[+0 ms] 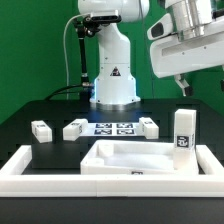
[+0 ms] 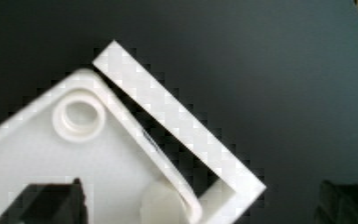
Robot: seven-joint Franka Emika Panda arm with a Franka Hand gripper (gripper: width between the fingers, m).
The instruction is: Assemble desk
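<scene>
exterior cam: off the arm, low and in front, faces arm base (image 1: pixel 113 80) across black table (image 1: pixel 55 112); mid-range, whole work area in frame.
wrist cam: on the arm, aimed down, very close on one tabletop (image 2: pixel 60 140) corner.
overlap: tabletop (image 1: pixel 135 158) and corner of the white frame around it.

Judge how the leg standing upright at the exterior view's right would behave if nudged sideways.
The upright leg stands on its small end, taller than wide, so it would probably tip rather than slide. Its flat sides suggest it would not roll afterwards. It looks like rigid plastic, likely stiff.
</scene>
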